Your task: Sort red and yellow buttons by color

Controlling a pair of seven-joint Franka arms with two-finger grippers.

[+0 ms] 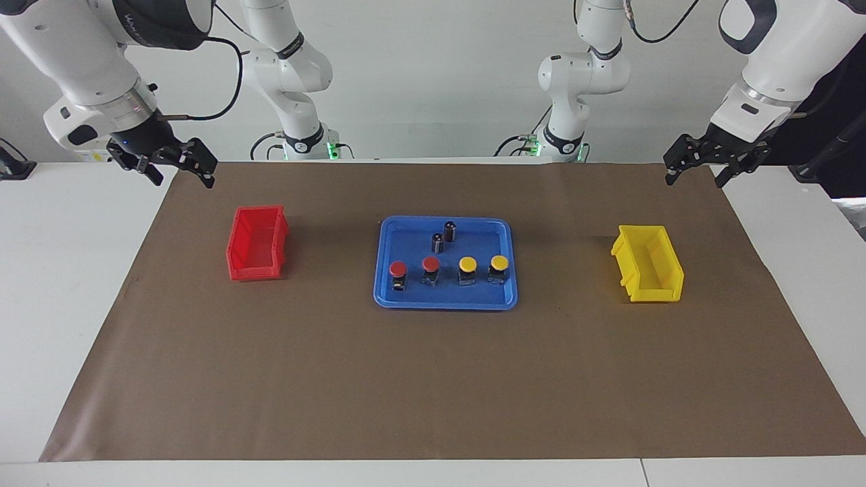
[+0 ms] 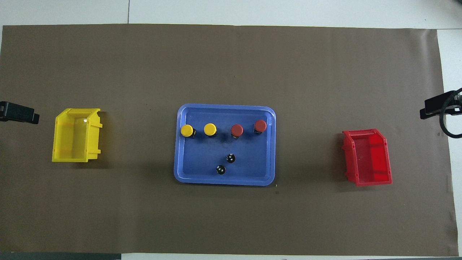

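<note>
Two red buttons [image 1: 398, 270] [image 1: 431, 265] and two yellow buttons [image 1: 467, 264] [image 1: 499, 263] stand in a row in the blue tray [image 1: 406, 299], along its edge farther from the robots. In the overhead view the reds [image 2: 260, 125] [image 2: 236, 130] and yellows [image 2: 210, 129] [image 2: 187, 130] show their round caps. My right gripper [image 1: 183, 177] hangs open and empty over the mat's edge at the right arm's end. My left gripper [image 1: 697, 177] hangs open and empty over the mat's edge at the left arm's end. Both arms wait.
A red bin [image 1: 256, 243] lies empty toward the right arm's end, a yellow bin [image 1: 648, 264] empty toward the left arm's end. Two dark upright cylinders [image 1: 438, 242] [image 1: 450, 231] stand in the tray, nearer to the robots than the buttons. A brown mat [image 1: 433, 379] covers the table.
</note>
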